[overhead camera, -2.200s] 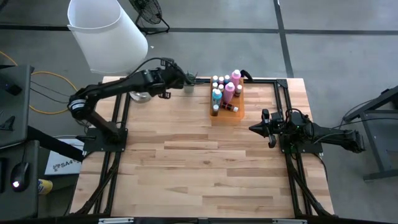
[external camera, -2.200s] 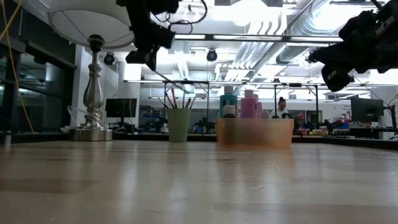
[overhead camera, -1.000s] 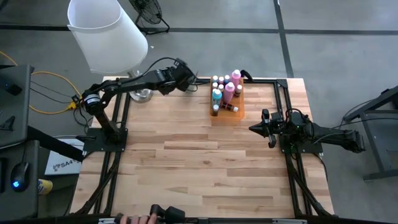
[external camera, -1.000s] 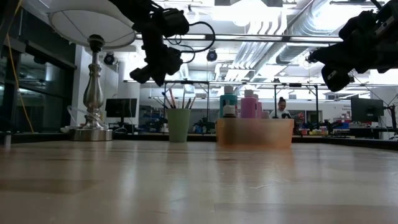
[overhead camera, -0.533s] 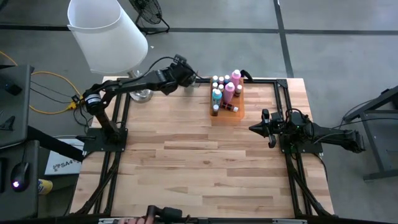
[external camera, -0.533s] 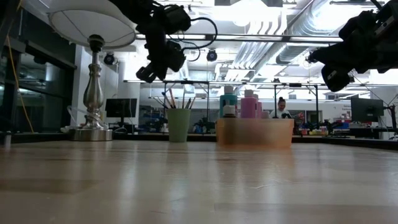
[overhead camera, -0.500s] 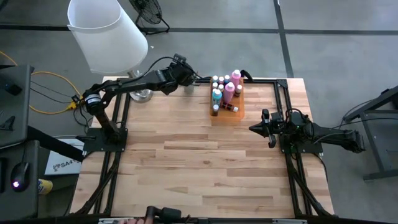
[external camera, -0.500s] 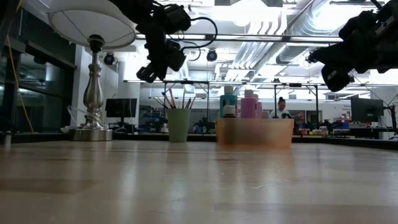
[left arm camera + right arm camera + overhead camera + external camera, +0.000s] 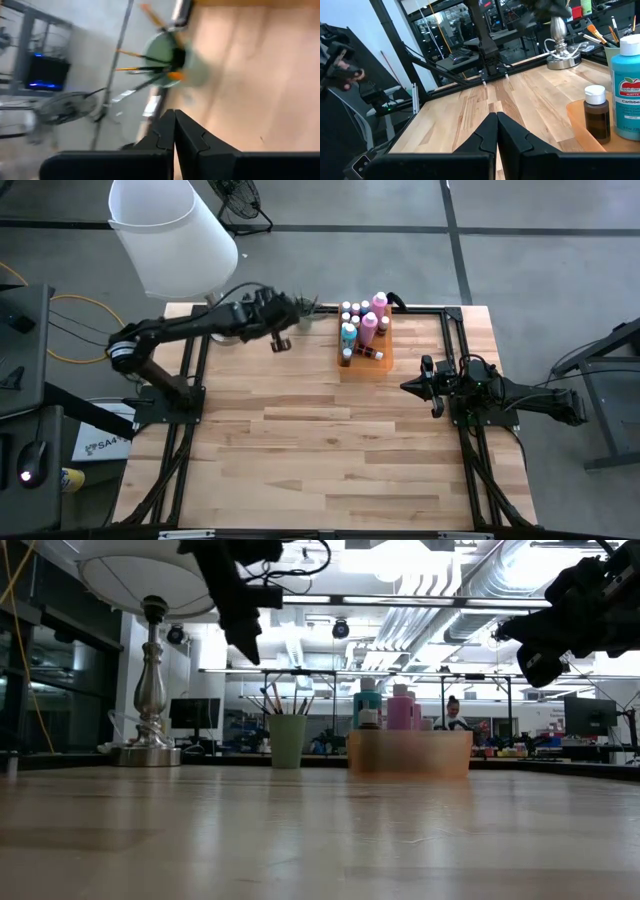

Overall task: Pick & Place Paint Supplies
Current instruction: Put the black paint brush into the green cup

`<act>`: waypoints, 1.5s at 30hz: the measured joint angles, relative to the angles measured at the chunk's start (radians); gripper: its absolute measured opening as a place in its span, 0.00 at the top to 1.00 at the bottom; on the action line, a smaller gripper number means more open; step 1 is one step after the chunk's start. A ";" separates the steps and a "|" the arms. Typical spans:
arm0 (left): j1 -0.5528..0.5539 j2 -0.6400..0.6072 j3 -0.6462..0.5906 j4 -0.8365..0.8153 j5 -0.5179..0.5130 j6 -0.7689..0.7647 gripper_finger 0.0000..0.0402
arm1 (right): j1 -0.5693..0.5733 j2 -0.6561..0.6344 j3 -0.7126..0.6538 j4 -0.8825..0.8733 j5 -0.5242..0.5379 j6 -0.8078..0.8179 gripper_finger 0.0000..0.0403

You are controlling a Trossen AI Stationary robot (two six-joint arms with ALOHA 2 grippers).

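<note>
A pale green cup [image 9: 167, 54] with several paintbrushes standing in it sits at the table's far edge, also seen in the low view [image 9: 287, 740]. To its right, an orange tray [image 9: 370, 362] holds small pale-capped paint bottles [image 9: 362, 320], pink, teal and brown. My left gripper [image 9: 174, 113] is shut with nothing between its fingers; it hangs in the air just left of the cup and above it [image 9: 248, 648]. My right gripper [image 9: 496, 116] is shut and empty, level above the table's right side [image 9: 408, 386], near the tray's front right corner.
A lamp with a large white shade [image 9: 170, 235] and a silver base [image 9: 150, 690] stands at the far left corner, close behind my left arm. The wooden tabletop [image 9: 320, 450] stretches bare in front of the tray. Black frame rails [image 9: 455, 330] run along the table's sides.
My left gripper has drawn back from above the cup toward the table's left and near side, sunk slightly, and rolled about its own axis. The cup, brushes and tray stay where they were.
</note>
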 joint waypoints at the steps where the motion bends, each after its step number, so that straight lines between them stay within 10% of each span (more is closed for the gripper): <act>1: -0.012 -0.021 -0.039 0.028 0.013 -0.032 1.00 | 0.000 0.000 0.000 0.000 0.000 0.000 0.99; 11: -0.074 -0.255 -0.542 0.465 0.074 -0.597 1.00 | 0.000 0.000 0.000 0.000 0.001 0.000 0.99; 20: 0.087 -0.188 -0.728 0.794 0.074 -0.920 1.00 | 0.000 0.000 0.000 0.000 0.000 0.000 0.99; 45: 0.247 0.028 -0.722 1.358 0.172 -0.674 1.00 | 0.000 0.000 0.000 0.000 0.000 0.000 0.99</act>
